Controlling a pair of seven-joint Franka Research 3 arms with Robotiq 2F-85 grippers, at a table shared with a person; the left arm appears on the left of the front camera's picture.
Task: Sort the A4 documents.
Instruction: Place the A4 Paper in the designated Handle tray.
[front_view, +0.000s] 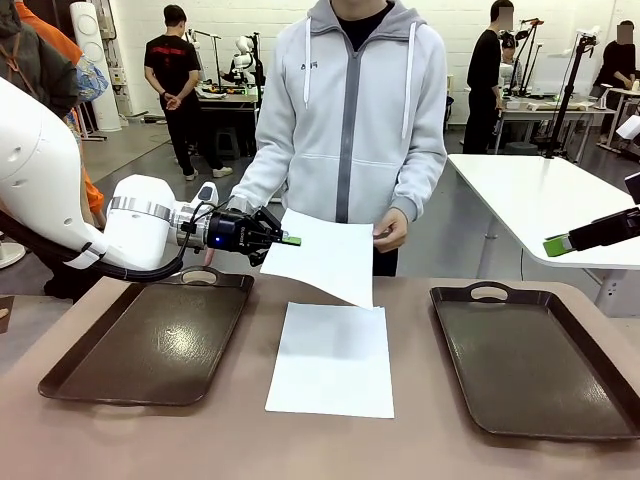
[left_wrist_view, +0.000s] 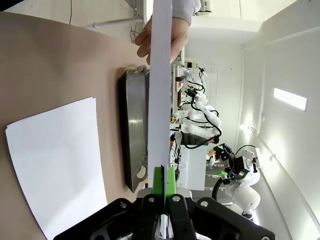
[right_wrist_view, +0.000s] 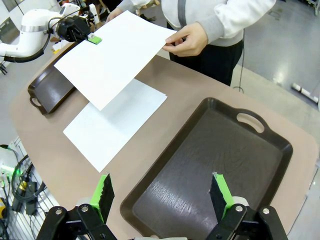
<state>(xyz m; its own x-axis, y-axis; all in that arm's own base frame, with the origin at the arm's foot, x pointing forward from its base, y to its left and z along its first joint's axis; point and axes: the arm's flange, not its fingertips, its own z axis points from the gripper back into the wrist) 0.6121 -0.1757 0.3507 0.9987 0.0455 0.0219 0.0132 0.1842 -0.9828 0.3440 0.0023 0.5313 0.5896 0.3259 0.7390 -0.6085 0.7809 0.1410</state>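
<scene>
L gripper (front_view: 290, 241) pinches sheet (front_view: 325, 255) edge, person's hand (front_view: 392, 232) on opp. edge; L tray (front_view: 150, 345) just below-left. R gripper (right_wrist_view: 162, 192) spread, empty.

Spread right hand (right_wrist_view: 162, 194) over brown tray (right_wrist_view: 235, 150)

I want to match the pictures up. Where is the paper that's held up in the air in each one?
Front view: the held sheet is in the middle, between the left gripper and the person's hand.
Left wrist view: seen edge-on, a thin white strip running up the middle.
Right wrist view: upper left.
Shared landmark: the flat sheet lying under it.
</scene>
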